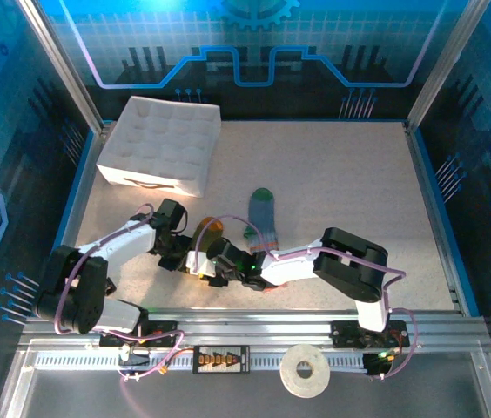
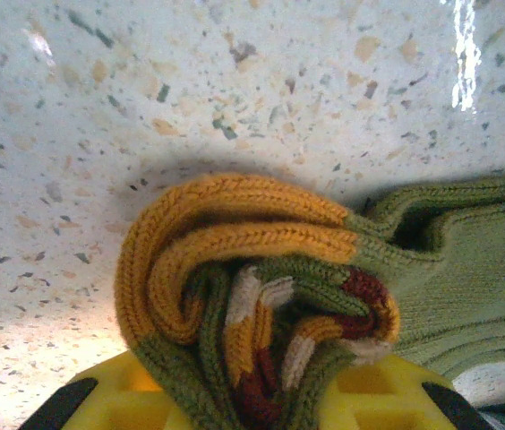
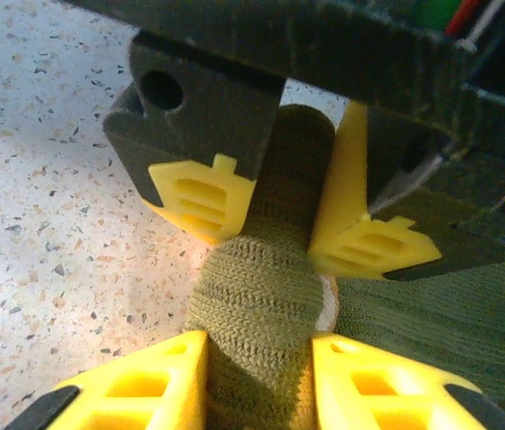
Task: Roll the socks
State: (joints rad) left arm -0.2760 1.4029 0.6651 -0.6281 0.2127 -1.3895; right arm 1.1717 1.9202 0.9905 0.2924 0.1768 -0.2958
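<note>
Clamps left pincer [image 2: 252, 403] and right pincer [image 3: 257, 385] alike on the coiled olive sock [image 2: 252, 296], near the counter [image 1: 341, 192] front, blue sock [image 1: 264, 218] flat just beyond. Looks soft, light, springy; best held across the thick roll.

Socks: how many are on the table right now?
2. The olive sock, partly rolled, is gripped by the left tool and right tool near the front of the table. The blue-grey sock lies unrolled just beyond. The right arm could hide another.
</note>
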